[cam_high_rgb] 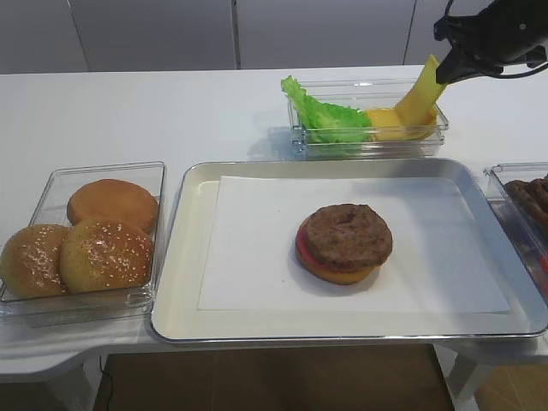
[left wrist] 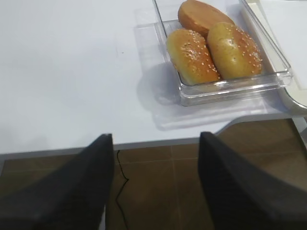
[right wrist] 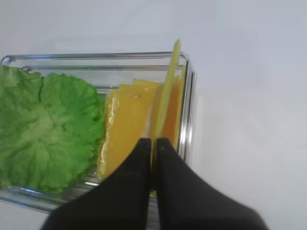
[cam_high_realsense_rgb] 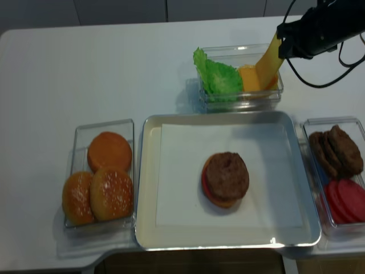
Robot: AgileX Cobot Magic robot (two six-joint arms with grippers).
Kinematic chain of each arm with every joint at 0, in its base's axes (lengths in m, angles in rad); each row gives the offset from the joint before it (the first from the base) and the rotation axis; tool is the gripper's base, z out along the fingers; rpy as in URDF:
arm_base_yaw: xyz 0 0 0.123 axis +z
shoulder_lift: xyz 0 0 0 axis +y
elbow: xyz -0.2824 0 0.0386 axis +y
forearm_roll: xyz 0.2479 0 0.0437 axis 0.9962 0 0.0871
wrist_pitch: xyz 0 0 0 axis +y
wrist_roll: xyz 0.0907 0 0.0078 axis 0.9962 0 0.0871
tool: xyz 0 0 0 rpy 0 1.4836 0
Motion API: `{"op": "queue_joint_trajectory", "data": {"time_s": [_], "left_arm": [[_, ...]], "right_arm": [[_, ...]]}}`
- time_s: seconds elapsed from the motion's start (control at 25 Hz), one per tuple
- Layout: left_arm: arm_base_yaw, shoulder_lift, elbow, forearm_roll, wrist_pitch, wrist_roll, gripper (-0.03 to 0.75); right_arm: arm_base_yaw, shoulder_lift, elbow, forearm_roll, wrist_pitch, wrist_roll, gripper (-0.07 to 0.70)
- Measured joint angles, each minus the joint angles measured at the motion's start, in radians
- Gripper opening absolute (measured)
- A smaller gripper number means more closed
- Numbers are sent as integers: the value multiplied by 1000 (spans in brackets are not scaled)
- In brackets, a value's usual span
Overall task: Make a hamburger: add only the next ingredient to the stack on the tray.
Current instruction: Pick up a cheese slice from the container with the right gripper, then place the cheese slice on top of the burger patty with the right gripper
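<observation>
My right gripper point(cam_high_rgb: 443, 67) point(right wrist: 153, 141) is shut on the upper edge of a yellow cheese slice point(cam_high_rgb: 418, 98) point(right wrist: 169, 86). The slice hangs tilted, and its lower end reaches down into the clear container point(cam_high_rgb: 368, 144) at the back right. The stack point(cam_high_rgb: 344, 242) point(cam_high_realsense_rgb: 225, 178) of bun bottom, red slice and brown patty sits in the middle of the paper-lined tray point(cam_high_rgb: 190, 257) point(cam_high_realsense_rgb: 147, 200), well in front of that gripper. My left gripper point(left wrist: 156, 136) is open and empty, hovering over the table's front edge, left of the bun container.
The clear container also holds green lettuce point(cam_high_rgb: 330, 120) point(right wrist: 45, 129) and more cheese slices point(right wrist: 127, 124). A container of buns point(cam_high_rgb: 86, 240) point(left wrist: 216, 45) stands left of the tray. A container of patties point(cam_high_realsense_rgb: 333, 149) and red slices point(cam_high_realsense_rgb: 345, 200) stands to its right.
</observation>
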State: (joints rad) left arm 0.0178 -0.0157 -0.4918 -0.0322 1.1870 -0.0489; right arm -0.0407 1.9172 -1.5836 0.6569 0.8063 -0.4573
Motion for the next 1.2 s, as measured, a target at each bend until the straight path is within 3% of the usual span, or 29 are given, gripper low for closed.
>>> {"op": "queue_joint_trajectory", "data": {"time_s": [0.4, 0.72, 1.2], "left_arm": [[0, 0, 0, 0, 0, 0, 417], [0, 0, 0, 0, 0, 0, 417], [0, 0, 0, 0, 0, 0, 417]], "right_arm": [[0, -132, 0, 2, 103, 0, 10], [0, -251, 8, -2, 234, 14, 10], [0, -533, 350, 24, 242, 20, 10]]}}
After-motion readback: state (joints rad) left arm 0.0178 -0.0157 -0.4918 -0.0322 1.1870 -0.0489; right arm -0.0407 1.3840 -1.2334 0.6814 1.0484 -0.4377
